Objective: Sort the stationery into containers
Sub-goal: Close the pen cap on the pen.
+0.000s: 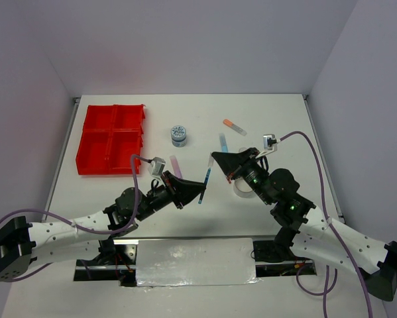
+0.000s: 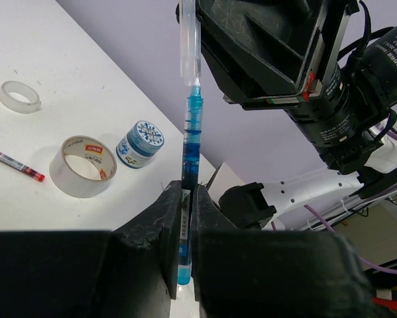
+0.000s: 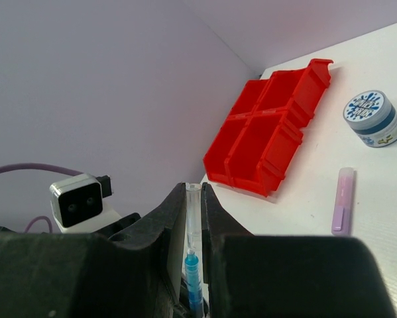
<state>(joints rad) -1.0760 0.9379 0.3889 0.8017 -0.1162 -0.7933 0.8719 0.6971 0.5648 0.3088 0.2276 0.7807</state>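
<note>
Left gripper (image 2: 187,196): pressed together on the lower barrel of the blue pen (image 2: 190,136), which stands upright between its two fingers in the left wrist view.
Right gripper (image 3: 193,196): pinching the clear cap (image 3: 193,215) end-on between its fingers.
Blue pen: held off the table between the two grippers, over the middle of the table in the top view. Its blue tip meets the open end of the clear cap; whether the two are joined or just apart cannot be told.
Red tray (image 1: 112,138): far left of the table, four square compartments, well apart from both grippers.
Blue-lidded tub (image 1: 179,135): upright on the table, just right of the red tray.
Purple marker (image 1: 176,165): lying flat, near the left gripper, between the tub and the arms.
Light-blue marker (image 1: 223,142): lying flat beyond the right gripper.
Orange-capped marker (image 1: 234,126): lying flat farther back, right of the tub.
Large tape roll (image 2: 84,165): flat on the table beside the right arm.
Small tape roll (image 2: 19,97): flat, apart from the large one.
Red pen (image 2: 16,164): lying flat near the large tape roll.
</note>
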